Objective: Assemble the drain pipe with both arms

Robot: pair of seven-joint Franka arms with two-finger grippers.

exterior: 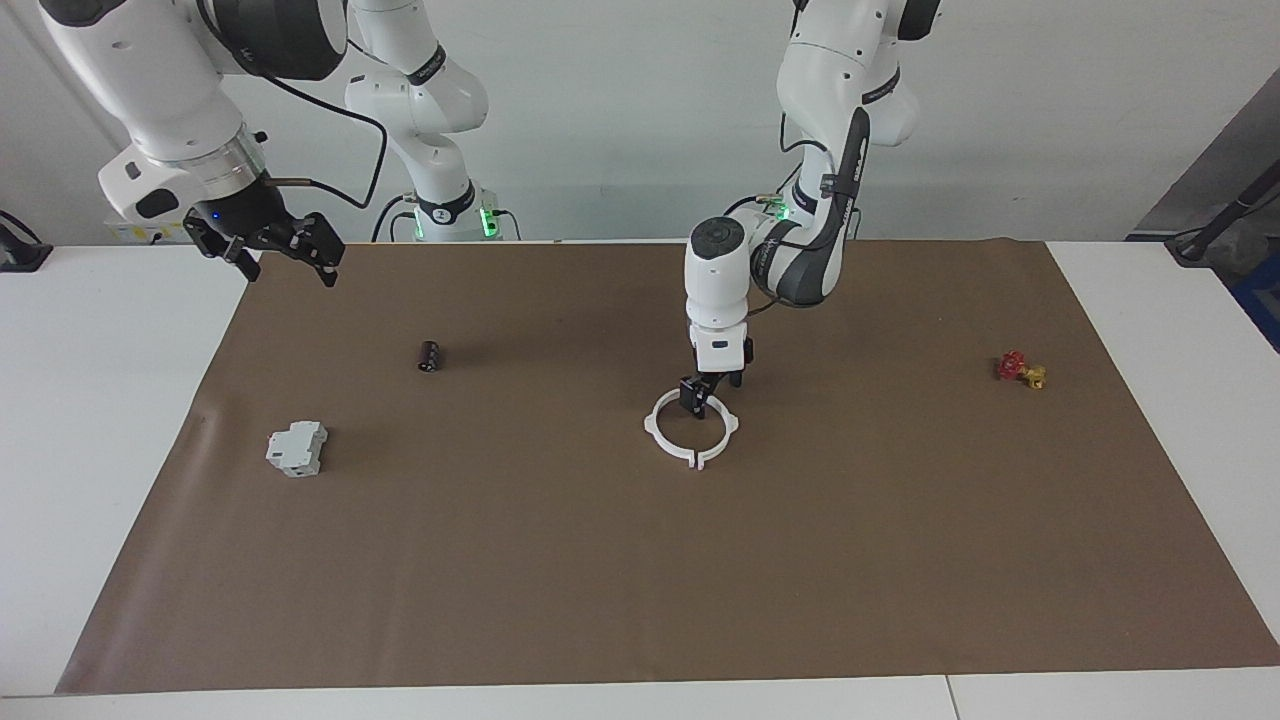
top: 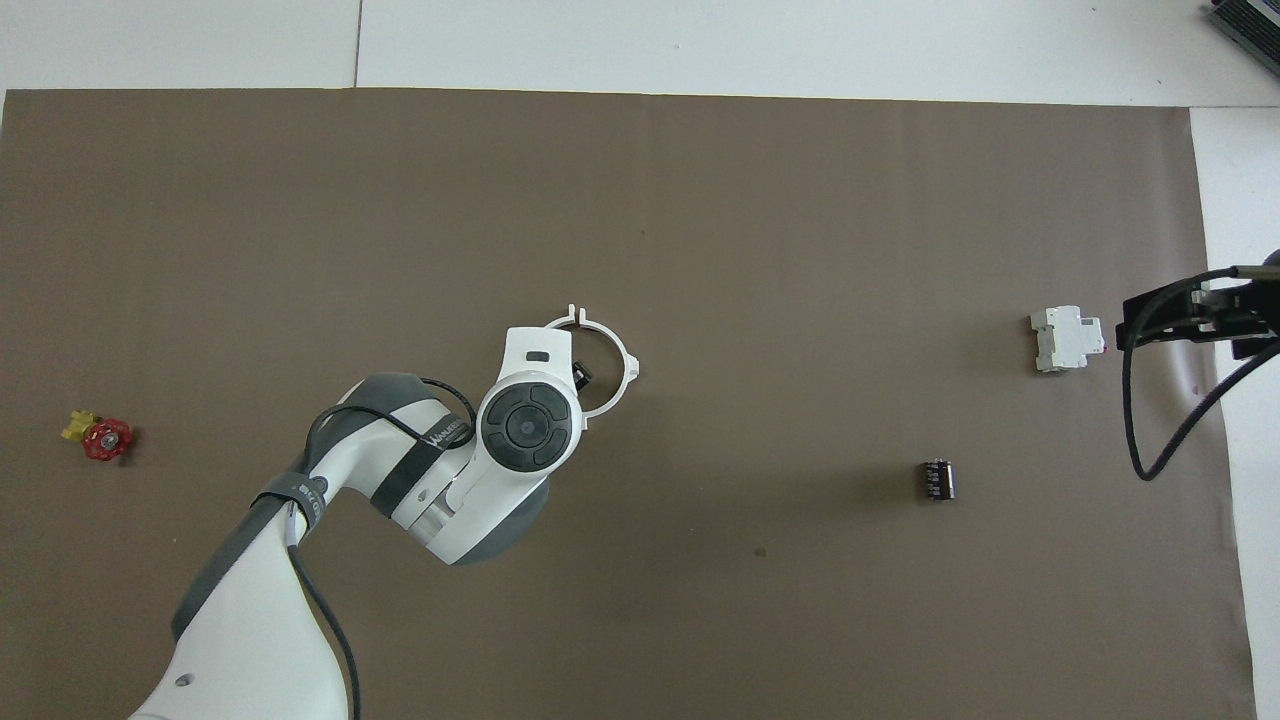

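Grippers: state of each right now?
Left gripper: open, holding nothing, just above the white ring.
Right gripper: open, empty, waiting in the air at its own end of the table.

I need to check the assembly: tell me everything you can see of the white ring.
The white ring is thin, plastic-looking, two half-rings closed into a circle with small tabs, seams showing. It lies flat on the brown mat, mid-table. The left gripper hangs over its robot-side edge, jaws open; contact is unclear.
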